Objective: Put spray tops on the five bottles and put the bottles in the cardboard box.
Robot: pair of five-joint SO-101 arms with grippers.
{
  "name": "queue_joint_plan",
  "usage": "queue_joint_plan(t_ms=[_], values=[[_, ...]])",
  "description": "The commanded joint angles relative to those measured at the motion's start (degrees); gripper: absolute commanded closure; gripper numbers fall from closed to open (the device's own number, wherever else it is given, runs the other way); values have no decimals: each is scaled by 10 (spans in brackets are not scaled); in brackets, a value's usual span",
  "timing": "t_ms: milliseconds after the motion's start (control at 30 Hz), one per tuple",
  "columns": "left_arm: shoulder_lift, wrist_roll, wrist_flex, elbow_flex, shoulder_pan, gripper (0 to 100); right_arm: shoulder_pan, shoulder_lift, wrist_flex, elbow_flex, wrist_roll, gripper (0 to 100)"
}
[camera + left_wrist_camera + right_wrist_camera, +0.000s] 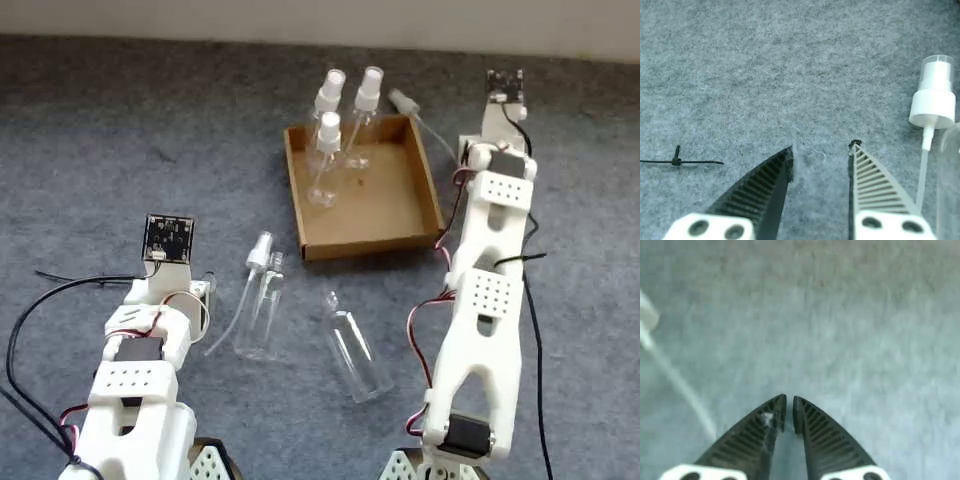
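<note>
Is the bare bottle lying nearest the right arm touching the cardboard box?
Apart. The high view shows grey carpet between the bottle and the near wall of the cardboard box.

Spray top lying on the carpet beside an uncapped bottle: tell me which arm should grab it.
Left. Its jaws stand open right beside that spray top; the right arm's jaws are shut, away past the cardboard box.

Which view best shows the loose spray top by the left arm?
Left wrist view: the spray top is close, cap, collar and tube distinct. High view shows it small beside a bottle. Right wrist view's sprayer is likely another.
</note>
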Motion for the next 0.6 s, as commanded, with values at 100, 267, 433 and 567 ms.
queue_joint_plan(t_ms=[100,267,433,567], values=[[-15,4,-11,-16,-23,822,-34,-178,349,-76,5,995],[-146,6,10,-2,-65,822,-15,-264,348,-73,-69,995],[-388,5,182,18,-65,822,4,-333,349,-56,-71,995],[-524,4,325,0,-65,822,11,-457,349,128,-71,995]])
